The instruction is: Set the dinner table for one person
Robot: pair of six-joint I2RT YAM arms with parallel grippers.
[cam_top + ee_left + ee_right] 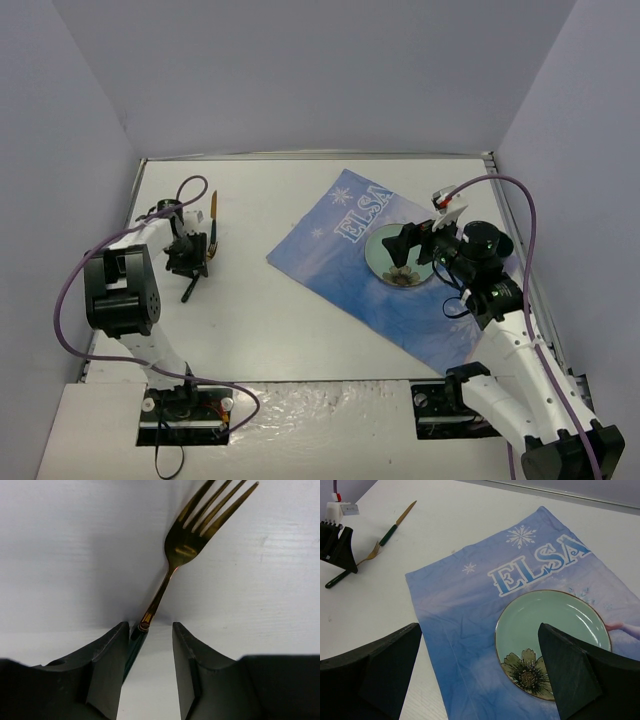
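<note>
A fork [187, 542] with gold tines and a dark green handle lies on the white dinner table [280, 190]. My left gripper [150, 627] is open and low over it. Its jaws stand on either side of the handle, which lies against the left finger [112, 655]. From above, the left gripper [187, 258] covers the fork's middle and the handle [188, 291] sticks out toward me. A green flower plate [398, 258] sits on the blue Elsa placemat [340, 270]. My right gripper [412, 246] hovers open and empty above the plate [552, 635].
A gold knife [213, 222] with a dark handle lies just right of the left gripper; it also shows in the right wrist view [397, 522], beside the fork [340, 578]. The placemat [460, 630] lies skewed on the table's right half. Grey walls enclose three sides.
</note>
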